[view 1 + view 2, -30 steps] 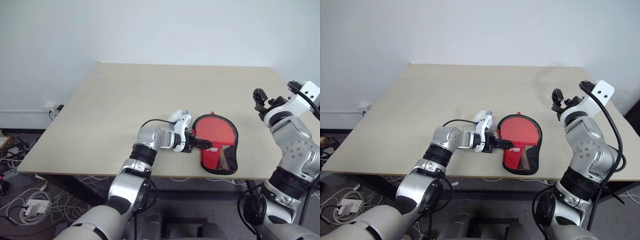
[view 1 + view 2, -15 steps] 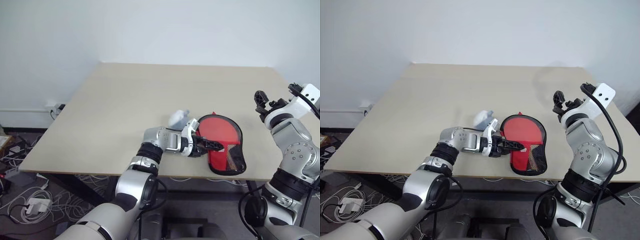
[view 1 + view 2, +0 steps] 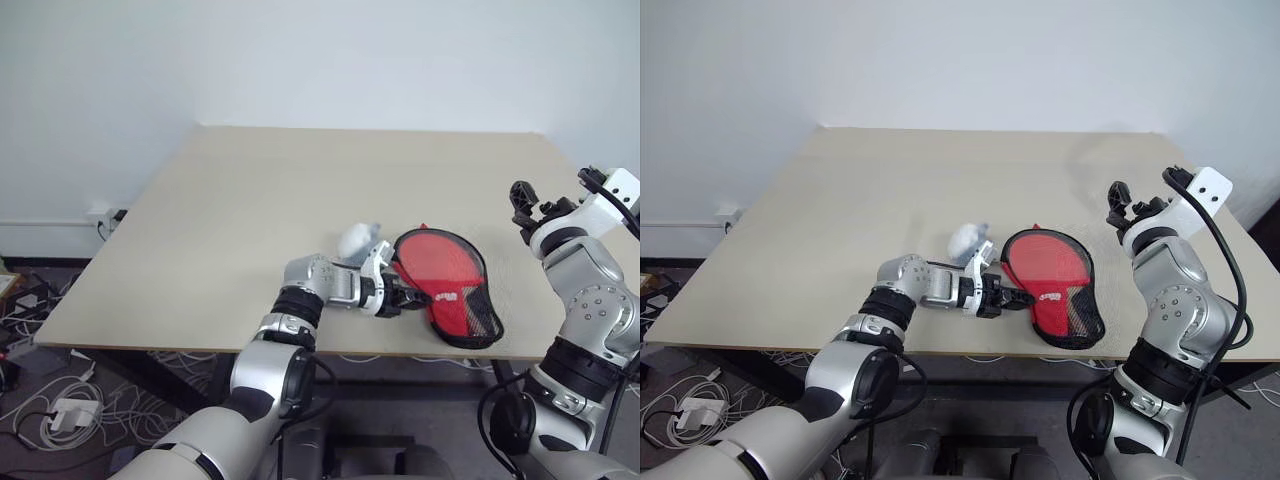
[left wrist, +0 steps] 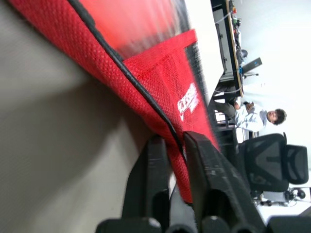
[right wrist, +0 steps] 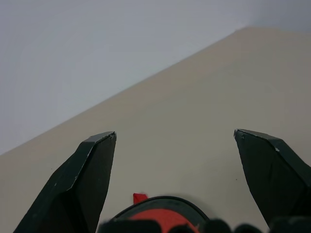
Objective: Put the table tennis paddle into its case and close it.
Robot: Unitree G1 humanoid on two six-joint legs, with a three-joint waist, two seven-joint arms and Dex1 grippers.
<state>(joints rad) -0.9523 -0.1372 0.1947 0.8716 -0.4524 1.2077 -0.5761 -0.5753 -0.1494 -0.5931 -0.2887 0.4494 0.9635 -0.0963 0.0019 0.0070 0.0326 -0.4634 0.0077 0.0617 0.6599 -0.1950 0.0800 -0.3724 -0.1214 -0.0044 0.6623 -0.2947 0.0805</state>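
Left hand (image 4: 171, 145): fingers now pinched on the black-trimmed edge of the red case (image 3: 452, 290), having closed from wide open | case, paddle inside, has slid and turned just past the fingertips near the bench (image 3: 240, 210) front edge | right hand (image 3: 530, 205): spread open, raised, well apart | judged: zipping begins.

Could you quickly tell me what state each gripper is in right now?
Left gripper: shut on the black-trimmed edge of the red mesh paddle-shaped case.
Right gripper: open, holding nothing, raised above the beige table.
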